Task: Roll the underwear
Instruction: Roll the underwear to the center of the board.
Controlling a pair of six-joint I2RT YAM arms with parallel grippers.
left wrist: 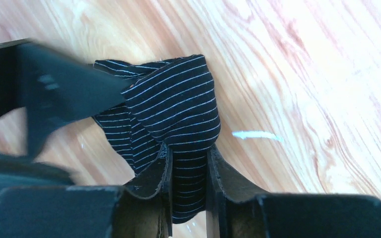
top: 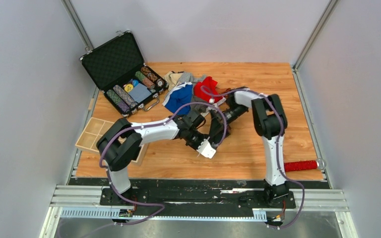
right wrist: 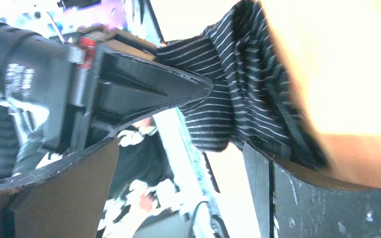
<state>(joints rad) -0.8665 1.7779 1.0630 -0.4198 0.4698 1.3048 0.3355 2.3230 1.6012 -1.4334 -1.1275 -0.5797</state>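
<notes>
- The striped underwear (left wrist: 173, 104), black with thin white lines, lies mid-surface between the two arms. It is bunched and folded over on itself, and I see no tidy roll.
- The left pincer (left wrist: 188, 151) is clamped on that garment, with a band of the cloth squeezed between its fingers.
- The right pincer (right wrist: 181, 148) stands wide apart and holds nothing. The striped cloth lies against its right-hand finger, and I cannot tell whether it presses there.
- My judgement is that the task is at an early stage. One garment is being worked and none shows as finished.
- The heap of underwear (top: 188, 89) sits at the far side of the surface (top: 258, 148). Its blue-and-white, red, grey and beige pieces are all loose and unrolled, and all are left to do.
- The case (top: 110, 60) stands open at the far left, just beside the heap. It holds rows of poker chips (top: 129, 94) and a flat blue-grey item I cannot identify. No garment is inside.
- The wooden tray (top: 93, 134) is at the left edge, partly hidden by the left arm. I cannot make out anything in its visible compartments.
- The red bristly stick (top: 300, 165) lies at the near right, well apart from the work.
</notes>
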